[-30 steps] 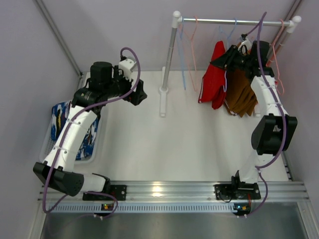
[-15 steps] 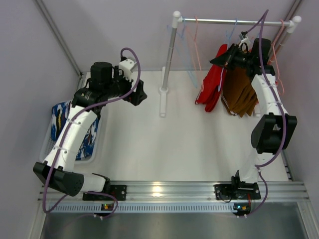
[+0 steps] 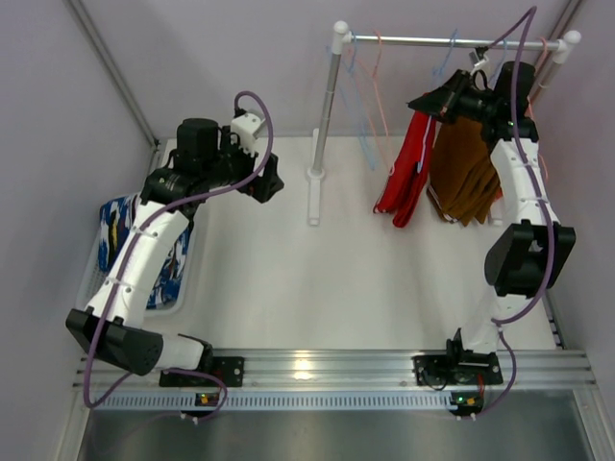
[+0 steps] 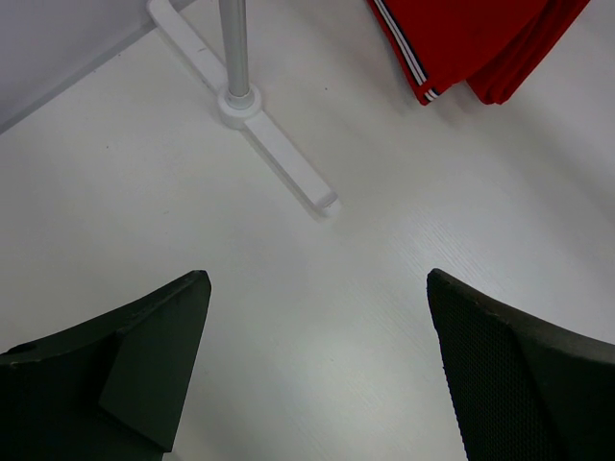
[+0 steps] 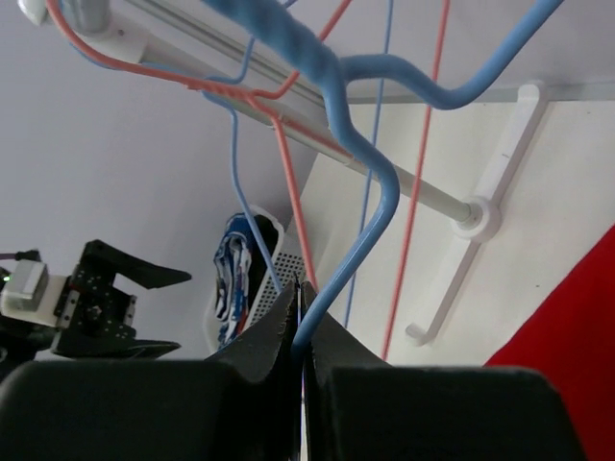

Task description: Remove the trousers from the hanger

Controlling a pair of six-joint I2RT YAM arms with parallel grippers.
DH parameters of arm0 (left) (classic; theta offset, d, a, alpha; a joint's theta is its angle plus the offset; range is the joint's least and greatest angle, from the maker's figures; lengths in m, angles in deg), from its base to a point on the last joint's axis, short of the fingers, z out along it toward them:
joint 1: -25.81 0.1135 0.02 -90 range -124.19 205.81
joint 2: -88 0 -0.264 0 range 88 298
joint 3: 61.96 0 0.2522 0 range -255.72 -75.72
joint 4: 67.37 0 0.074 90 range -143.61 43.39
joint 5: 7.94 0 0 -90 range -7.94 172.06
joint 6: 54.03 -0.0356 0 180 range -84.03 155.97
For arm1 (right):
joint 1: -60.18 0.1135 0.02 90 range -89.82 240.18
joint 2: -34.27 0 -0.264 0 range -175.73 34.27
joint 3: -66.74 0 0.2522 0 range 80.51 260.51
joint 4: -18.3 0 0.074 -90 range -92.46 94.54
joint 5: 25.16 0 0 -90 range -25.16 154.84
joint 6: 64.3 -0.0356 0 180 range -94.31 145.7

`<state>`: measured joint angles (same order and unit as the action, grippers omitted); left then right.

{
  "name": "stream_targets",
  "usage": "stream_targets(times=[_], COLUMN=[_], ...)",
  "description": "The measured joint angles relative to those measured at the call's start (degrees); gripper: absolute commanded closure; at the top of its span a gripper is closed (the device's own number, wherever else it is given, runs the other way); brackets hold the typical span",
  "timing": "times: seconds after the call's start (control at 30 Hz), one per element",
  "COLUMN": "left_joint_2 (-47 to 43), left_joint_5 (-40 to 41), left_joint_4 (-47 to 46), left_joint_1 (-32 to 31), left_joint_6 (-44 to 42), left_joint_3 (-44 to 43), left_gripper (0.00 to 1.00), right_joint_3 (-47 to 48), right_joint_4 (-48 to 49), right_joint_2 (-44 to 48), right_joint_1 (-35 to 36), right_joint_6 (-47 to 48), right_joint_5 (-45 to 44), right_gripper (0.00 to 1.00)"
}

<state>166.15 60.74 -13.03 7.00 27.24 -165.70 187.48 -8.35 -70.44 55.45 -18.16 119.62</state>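
The red trousers [image 3: 404, 178] hang from a blue hanger [image 5: 370, 206] under the rack's rod [image 3: 413, 41]. My right gripper [image 3: 423, 100] is raised just under the rod, shut on the blue hanger's wire [image 5: 303, 303]. The brown trousers [image 3: 464, 178] hang just right of the red ones. Blue patterned trousers [image 3: 117, 226] lie in the white basket [image 3: 88, 279] at the left. My left gripper [image 3: 267, 182] is open and empty over the table left of the rack; its wrist view shows it [image 4: 315, 283] with the red trousers' hem [image 4: 461, 38] ahead.
The rack's left post [image 3: 327, 106] stands on a white foot [image 4: 279, 158] in the table's middle back. Empty blue and pink hangers [image 3: 370, 96] hang on the rod's left part. A pink hanger [image 3: 538, 158] hangs at the far right by the wall.
My right gripper has risen with the blue hanger. The red trousers have swung so their lower end hangs further left. The left arm has not moved.
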Motion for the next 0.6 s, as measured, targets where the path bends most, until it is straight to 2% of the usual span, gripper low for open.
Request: stream_targets(times=[0.6], left_joint_2=[-0.59], left_joint_5=[-0.70], left_joint_4=[-4.17], left_joint_1=[0.00], left_joint_6=[1.22], left_joint_3=[0.74], left_gripper=[0.01], right_joint_3=[2.25], right_joint_4=[13.70], right_joint_2=[0.04], right_joint_1=[-0.31], right_joint_6=[-13.94], right_joint_5=[4.96], right_gripper=[1.00])
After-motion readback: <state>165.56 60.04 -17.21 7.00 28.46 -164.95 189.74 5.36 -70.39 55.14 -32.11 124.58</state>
